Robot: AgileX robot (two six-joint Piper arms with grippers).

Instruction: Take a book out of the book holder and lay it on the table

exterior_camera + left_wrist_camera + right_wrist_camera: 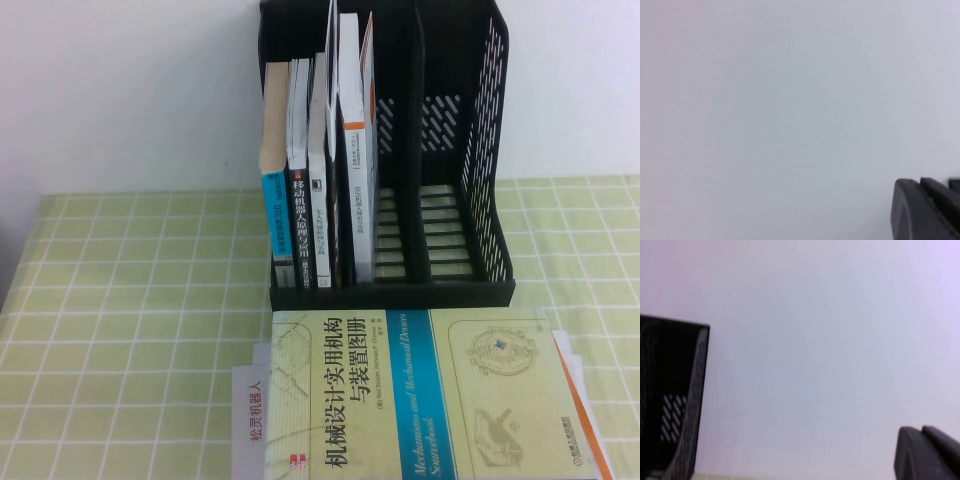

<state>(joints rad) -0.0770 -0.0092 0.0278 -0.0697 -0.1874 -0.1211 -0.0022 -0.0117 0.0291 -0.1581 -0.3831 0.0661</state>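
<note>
the black plastic book holder (455, 180) is standing upright on the table (130, 300), three compartments, slotted perforated walls, taller than the books. the table cloth is showing light green with a white grid. the book (357, 150), white paperback with an orange stripe on the spine, is sitting upright in the holder's middle compartment against its left divider, long axis vertical, spine facing the camera; small print on the spine is not readable. left compartment is holding a blue-spined book (277, 170), a white-spined one with chinese characters (299, 180) and a dark-spined one (320, 190), all upright. right compartment is showing only slotted walls.

a pale yellow and blue book (420, 390) is lying flat in front of the holder, long axis running left-right, cover up, black chinese title plus "mechanisms and mechanical devices sourcebook" on the blue band. an orange-edged white sheet edge (585, 400) is peeking out under its right side, a white label (255, 412) with red chinese characters is sitting at its left.

neither arm is showing in the high view. left gripper (927, 210) is appearing only as a dark rounded corner facing a blank white wall, fingers cannot tell. right gripper (927, 452) is clenched on nothing, facing the wall, with the holder's perforated side off to one side, well apart from it and from the book.
</note>
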